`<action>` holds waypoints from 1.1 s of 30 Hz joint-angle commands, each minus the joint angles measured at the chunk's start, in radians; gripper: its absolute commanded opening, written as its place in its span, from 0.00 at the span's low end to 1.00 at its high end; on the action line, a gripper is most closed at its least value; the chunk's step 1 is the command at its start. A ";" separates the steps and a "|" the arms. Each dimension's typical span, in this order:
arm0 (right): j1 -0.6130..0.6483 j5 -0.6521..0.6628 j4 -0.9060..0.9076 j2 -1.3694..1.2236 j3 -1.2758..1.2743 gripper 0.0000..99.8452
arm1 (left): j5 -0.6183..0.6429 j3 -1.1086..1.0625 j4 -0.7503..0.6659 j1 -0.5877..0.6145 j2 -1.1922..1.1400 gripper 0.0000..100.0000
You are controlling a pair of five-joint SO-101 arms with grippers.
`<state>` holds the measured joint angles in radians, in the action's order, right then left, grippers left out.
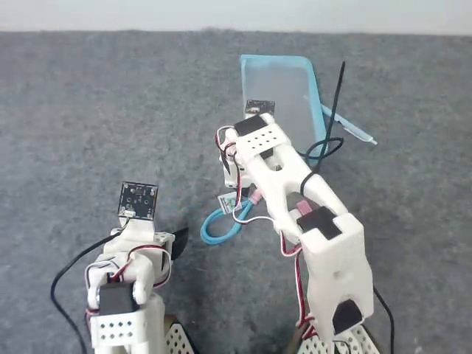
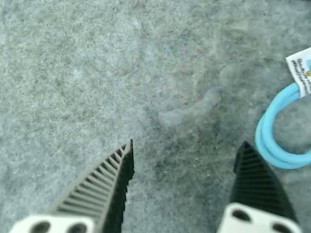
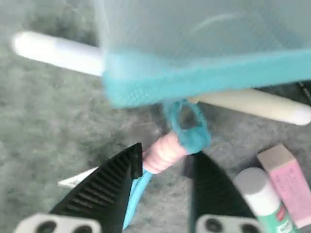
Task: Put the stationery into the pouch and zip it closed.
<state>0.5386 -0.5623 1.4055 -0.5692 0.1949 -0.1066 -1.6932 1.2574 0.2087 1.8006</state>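
The translucent blue pouch (image 1: 279, 96) lies at the back of the grey carpet; its teal edge (image 3: 194, 73) is close to my right wrist camera. My right gripper (image 3: 164, 159) is closing on the pink zipper pull (image 3: 163, 151), which hangs from the blue slider (image 3: 187, 127). A long white pen (image 3: 63, 51) lies under the pouch edge. A pink eraser (image 3: 286, 175) and a glue stick (image 3: 265, 196) lie beside the right finger. My left gripper (image 2: 187, 150) is open and low over bare carpet, at the front left (image 1: 175, 247).
A light blue cord loop (image 1: 221, 225) with a white tag (image 2: 301, 73) lies between the arms, just beside my left gripper. A pale blue pen (image 1: 348, 125) and a black cable (image 1: 328, 144) lie at the pouch's right side. Carpet stretches free to the left.
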 commanded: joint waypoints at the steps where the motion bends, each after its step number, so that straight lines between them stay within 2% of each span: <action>1: -0.048 0.123 -0.008 0.002 0.041 0.00 | 0.006 0.008 -0.003 0.003 0.018 0.31; 5: -0.096 0.138 0.058 0.012 0.043 0.01 | 0.006 0.008 -0.003 0.003 0.018 0.31; 10: -0.114 0.384 0.173 0.093 0.043 0.01 | 0.006 0.008 -0.003 0.003 0.018 0.31; 16: -0.117 0.546 0.289 0.185 0.035 0.01 | 0.006 0.008 -0.003 0.003 0.018 0.31; 20: -0.110 0.559 0.189 0.280 -0.052 0.01 | 0.006 0.008 -0.003 0.005 0.018 0.31; 25: -0.061 0.566 -0.001 0.524 -0.315 0.01 | 0.006 0.008 -0.003 0.005 0.018 0.31; 27: -0.045 0.569 -0.059 0.616 -0.431 0.05 | 0.006 0.008 -0.003 0.005 0.018 0.31; 33: -0.031 0.571 -0.203 0.722 -0.715 0.32 | 0.006 0.008 -0.003 0.005 0.018 0.31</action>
<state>0.5033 -0.0084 1.2750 0.0736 -0.4465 -0.1066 -1.6932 1.2574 0.2087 1.8006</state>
